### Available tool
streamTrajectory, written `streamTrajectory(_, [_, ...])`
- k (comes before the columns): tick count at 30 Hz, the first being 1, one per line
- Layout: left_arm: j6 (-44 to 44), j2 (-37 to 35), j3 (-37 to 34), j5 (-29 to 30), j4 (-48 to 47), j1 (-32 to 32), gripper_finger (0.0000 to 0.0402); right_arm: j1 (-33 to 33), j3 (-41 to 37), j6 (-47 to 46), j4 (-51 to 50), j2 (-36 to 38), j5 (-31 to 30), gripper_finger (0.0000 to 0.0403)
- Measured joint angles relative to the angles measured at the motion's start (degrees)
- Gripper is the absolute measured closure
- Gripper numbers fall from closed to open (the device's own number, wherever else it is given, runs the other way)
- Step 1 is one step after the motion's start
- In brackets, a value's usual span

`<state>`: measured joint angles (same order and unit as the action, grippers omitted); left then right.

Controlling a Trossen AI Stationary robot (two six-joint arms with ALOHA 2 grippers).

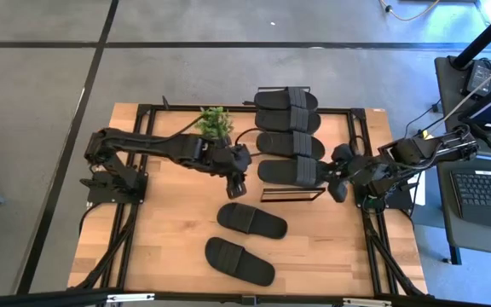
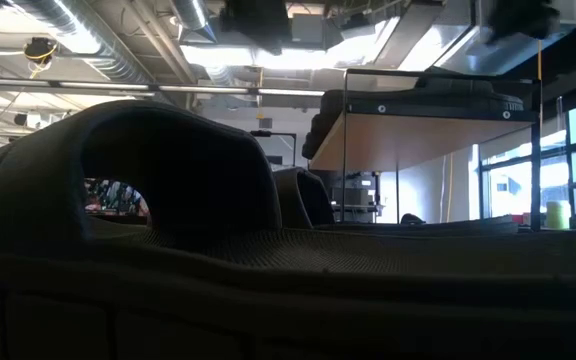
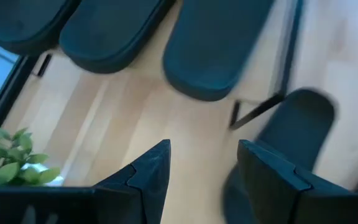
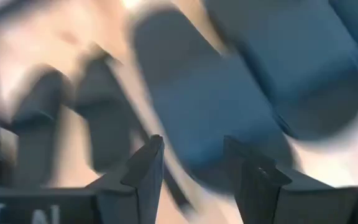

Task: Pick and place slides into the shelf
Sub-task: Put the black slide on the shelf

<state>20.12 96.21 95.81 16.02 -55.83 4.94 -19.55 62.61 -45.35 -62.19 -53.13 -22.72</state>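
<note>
Several matte black slides lie side by side on the shelf, a thin black frame with a wood board, at the table's far middle. Two more slides rest sole-down on the tabletop nearer me. My left gripper hovers open by the shelf's left end, above the far loose slide. My right gripper is open at the shelf's right end, beside the nearest shelved slide; whether it touches that slide does not show. In the low view a slide fills the foreground, and the shelf stands behind it.
A small green plant stands left of the shelf, close to my left arm. Black rails run along the table's left and right sides. A laptop sits off the table to the right. Bare wood lies near the front right.
</note>
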Motion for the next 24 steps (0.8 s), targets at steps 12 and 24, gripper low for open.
streamTrajectory(12, [2.4,-0.5,0.0,3.0,1.8,4.5,0.0224,0.0,-1.5,-18.5,-24.8,-0.7,-3.2,0.0236])
streamTrajectory(24, [2.4,-0.5,0.0,3.0,2.9,4.6,0.0224,0.0,-6.7,-18.9,-21.7,-4.6,-3.1,0.0236])
